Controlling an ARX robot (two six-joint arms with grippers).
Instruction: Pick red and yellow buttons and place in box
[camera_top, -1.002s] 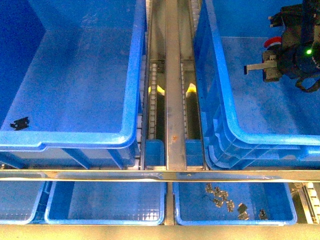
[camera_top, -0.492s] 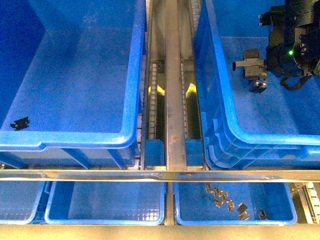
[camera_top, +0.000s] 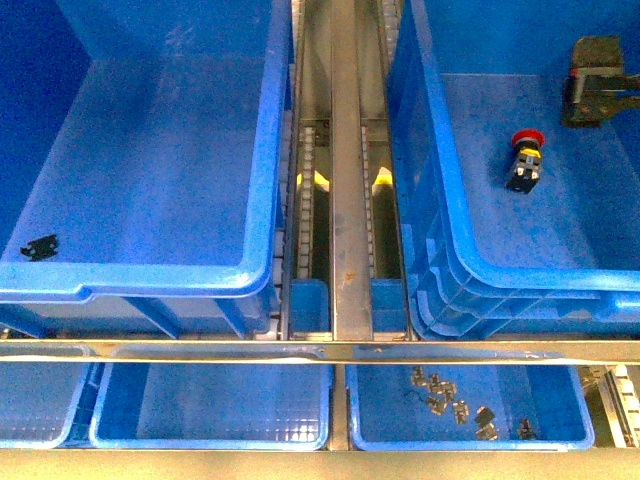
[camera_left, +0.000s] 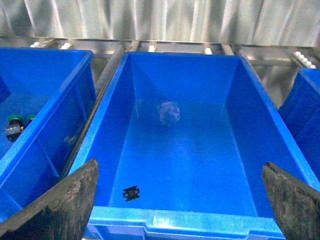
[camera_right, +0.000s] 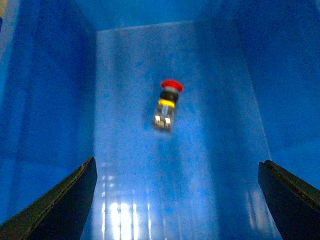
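Blue plastic, big and deep: the double-rimmed box (camera_top: 452, 215). Beside the box, a like blue bin (camera_left: 200, 222) with the left fingers (camera_left: 65, 215) spread wide above it. Over the box floor the right fingers (camera_right: 60, 210) gape wide, empty. Small red mushroom-capped push-button (camera_top: 524, 160) lies on its side on that floor, clear of the walls.

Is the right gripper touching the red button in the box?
Apart. Right wrist view: the red button lies on the box floor, bare blue between it and both right gripper fingers.
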